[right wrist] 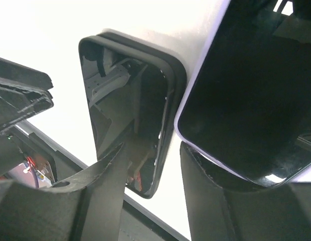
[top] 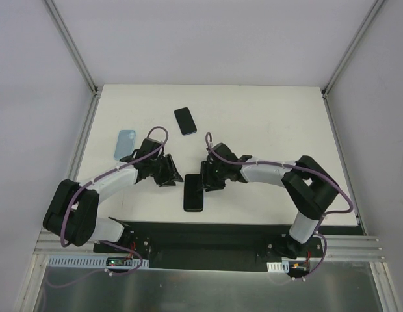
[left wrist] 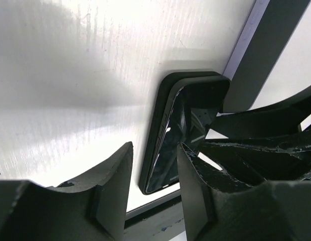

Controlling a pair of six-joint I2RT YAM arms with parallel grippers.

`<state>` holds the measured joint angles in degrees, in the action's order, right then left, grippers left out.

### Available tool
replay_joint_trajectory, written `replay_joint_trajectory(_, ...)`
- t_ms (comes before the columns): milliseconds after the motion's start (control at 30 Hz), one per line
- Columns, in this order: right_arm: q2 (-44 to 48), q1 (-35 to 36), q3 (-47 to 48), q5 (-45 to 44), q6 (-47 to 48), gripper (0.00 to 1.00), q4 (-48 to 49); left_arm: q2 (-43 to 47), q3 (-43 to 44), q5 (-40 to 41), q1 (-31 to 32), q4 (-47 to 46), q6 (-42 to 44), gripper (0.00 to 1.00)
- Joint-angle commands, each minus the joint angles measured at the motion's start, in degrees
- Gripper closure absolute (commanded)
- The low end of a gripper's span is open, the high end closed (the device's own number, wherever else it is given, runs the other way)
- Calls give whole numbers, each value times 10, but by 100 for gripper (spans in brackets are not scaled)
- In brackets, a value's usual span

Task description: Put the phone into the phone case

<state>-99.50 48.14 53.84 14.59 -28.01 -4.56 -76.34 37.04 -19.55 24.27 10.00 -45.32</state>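
Down at the near-middle of the white counter (top: 266, 123), both arms lean in on the same spot. The left claw (left wrist: 154, 150) has its fingers apart, nothing between them, hanging just left of the phone (top: 193, 194). That phone lies screen-up inside the black case (left wrist: 195, 79), with the rim showing round its top end. Whether it's fully seated, I can't tell. The right claw (right wrist: 153, 150) is spread too, empty, right by the case's other side. Just beside it sits a dark glossy slab with a lilac edge (right wrist: 246, 90). Further back on the left, a light blue case (top: 126, 143). Beyond that lies a second black phone (top: 185, 121), well apart.
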Motion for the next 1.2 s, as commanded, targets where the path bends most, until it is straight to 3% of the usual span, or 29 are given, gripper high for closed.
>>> replay_joint_trajectory(0, -24, -9, 34, -4, 6, 51, 14, -23, 31, -28, -5, 6, 37, 60)
replay_joint_trajectory(333, -37, -16, 33, 29, -1, 47, 38, -73, 17, -68, -5, -45, 28, 64)
replay_joint_trajectory(533, -28, -16, 15, 68, -19, 43, 92, -87, -7, -80, -5, -51, 16, 73)
replay_joint_trajectory(833, 9, -16, -23, 154, -65, 33, 256, -65, -45, -97, -5, -81, -6, 87)
replay_joint_trajectory(1033, 12, -17, -43, 188, -104, 31, 316, -60, -60, -108, -5, -89, -14, 87)
replay_joint_trajectory(1167, 8, -20, -78, 209, -151, 31, 438, -51, -71, -108, -5, -96, -20, 86)
